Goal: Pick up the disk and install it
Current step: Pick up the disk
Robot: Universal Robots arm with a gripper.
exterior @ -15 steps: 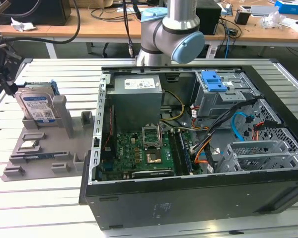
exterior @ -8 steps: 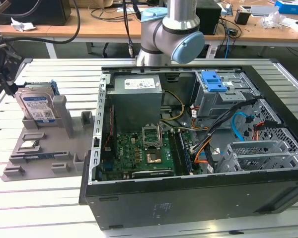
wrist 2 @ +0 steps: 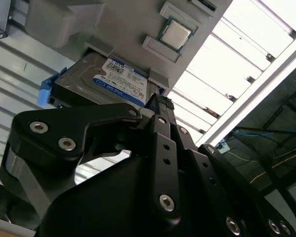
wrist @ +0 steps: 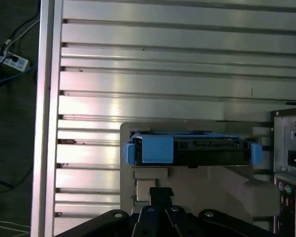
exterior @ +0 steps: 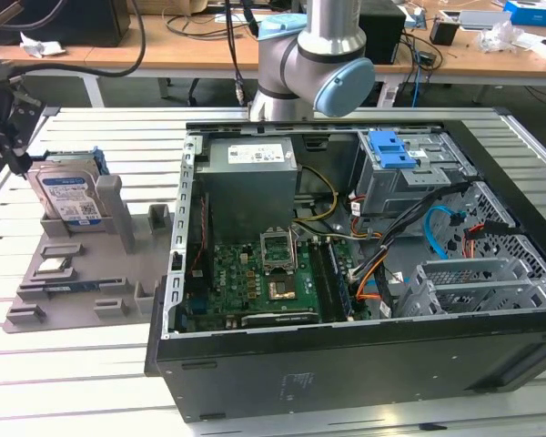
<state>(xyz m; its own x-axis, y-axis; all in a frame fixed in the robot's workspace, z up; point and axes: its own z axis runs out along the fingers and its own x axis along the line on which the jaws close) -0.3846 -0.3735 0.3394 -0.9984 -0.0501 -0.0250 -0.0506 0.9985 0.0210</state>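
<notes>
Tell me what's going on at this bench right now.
A robot arm is working on fitting a disk into an open computer case. The disk stands on edge in a grey fixture on the exterior view's left of the case, and has not yet been lifted out. The gripper hangs close by the disk; whether it touches it cannot be told.

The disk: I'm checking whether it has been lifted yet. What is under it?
A grey holder tray on the slatted table; the disk stands on edge in its slot. The slot's floor and the disk's lower edge are hidden.
</notes>
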